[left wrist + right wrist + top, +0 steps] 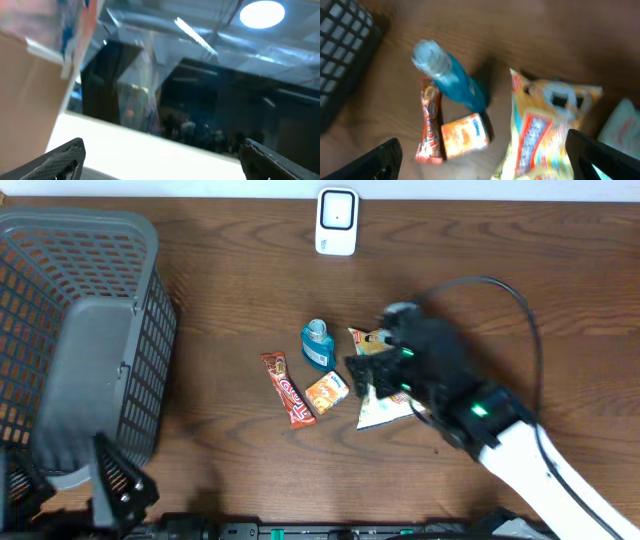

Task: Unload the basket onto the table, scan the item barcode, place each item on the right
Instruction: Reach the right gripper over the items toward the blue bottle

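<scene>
Your right gripper (372,375) hangs over the yellow snack bag (383,414) with its jaws spread wide and nothing held. The bag lies flat on the table (220,270), directly below the gripper and partly hidden by it. Just left of the bag you have a blue bottle (317,345), an orange packet (327,392) and a red candy bar (288,388). The scanner (336,221) stands well apart at the far edge. Your left gripper (162,157) is also wide open and empty, beside the basket (80,220).
</scene>
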Tool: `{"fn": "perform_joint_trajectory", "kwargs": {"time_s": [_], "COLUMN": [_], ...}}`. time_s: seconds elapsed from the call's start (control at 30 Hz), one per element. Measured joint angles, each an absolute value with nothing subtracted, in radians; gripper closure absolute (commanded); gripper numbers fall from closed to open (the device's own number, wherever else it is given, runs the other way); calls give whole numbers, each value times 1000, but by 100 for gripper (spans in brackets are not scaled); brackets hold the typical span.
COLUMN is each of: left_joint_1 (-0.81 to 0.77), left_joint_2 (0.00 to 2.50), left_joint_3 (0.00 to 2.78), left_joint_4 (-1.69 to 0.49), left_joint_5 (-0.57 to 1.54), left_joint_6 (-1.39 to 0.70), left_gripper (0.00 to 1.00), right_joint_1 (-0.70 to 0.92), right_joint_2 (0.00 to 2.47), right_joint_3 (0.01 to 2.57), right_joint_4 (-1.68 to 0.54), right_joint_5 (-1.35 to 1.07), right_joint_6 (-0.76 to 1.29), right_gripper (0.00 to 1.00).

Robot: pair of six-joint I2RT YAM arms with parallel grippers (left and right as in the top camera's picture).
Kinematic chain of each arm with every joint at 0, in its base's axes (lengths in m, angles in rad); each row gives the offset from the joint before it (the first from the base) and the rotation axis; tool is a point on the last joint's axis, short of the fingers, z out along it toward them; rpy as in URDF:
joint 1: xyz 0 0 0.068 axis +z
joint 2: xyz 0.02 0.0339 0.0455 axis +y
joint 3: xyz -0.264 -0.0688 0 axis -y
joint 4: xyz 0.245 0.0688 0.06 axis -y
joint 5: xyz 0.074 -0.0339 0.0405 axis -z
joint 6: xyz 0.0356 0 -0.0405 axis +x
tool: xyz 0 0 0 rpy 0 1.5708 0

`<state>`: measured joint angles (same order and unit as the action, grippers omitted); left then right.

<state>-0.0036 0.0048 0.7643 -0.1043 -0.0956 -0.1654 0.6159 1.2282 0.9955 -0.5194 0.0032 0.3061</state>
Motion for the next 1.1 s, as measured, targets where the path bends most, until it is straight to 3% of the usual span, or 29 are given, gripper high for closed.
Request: {"fn": "perform_joint_trajectory", "kwargs": {"time_s": [0.33, 0.77, 0.83, 0.97, 1.1], "left_joint_1": [-4, -4, -4, -4, -4], "left_joint_2": [5, 5, 5, 5, 5], "left_joint_3": [722, 718, 718, 718, 718], "left_joint_4": [-166, -249, -257, -281, -321], "left_joint_5": [128, 182, 182, 182, 182], "left_joint_6": [-207, -210, -210, -210, -210], "left_gripper": [2, 2, 2, 2, 2], "right_joint_1": [719, 719, 719, 719, 719], "right_joint_2": [1523, 1698, 1742, 1785, 1792], "right_joint_3": [1124, 1127, 1127, 1127, 1127], "right_joint_4": [-349, -182, -154, -110, -85], "right_joint_5": [128, 124, 122, 120, 120], "right_joint_6": [148, 121, 121, 122, 114], "right_gripper": [1, 1, 13, 50, 73]}}
